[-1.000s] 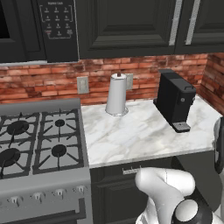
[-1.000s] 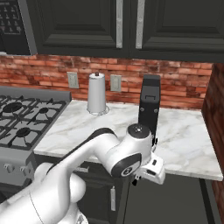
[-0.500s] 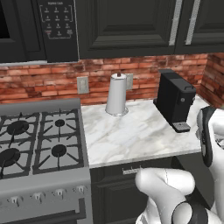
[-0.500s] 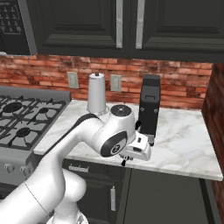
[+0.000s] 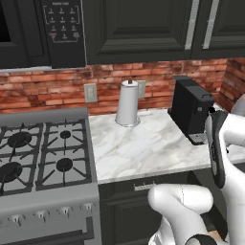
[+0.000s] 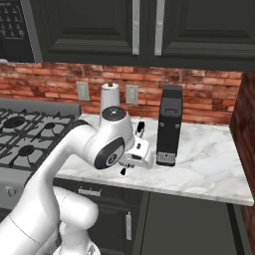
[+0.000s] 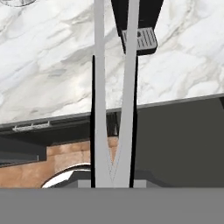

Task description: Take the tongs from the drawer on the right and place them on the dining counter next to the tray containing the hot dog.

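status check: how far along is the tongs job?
Done: tongs are out of the drawer, clamped in the shut pincer. In hand: they are carried above the marble worktop by the coffee machine. Left: reach the dining counter and lay them beside the hot dog tray.

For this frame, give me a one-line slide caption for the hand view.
Long slim silvery tongs with black edges held in the shut gripper, reaching over the white-grey marble worktop toward the black coffee machine's drip grille.
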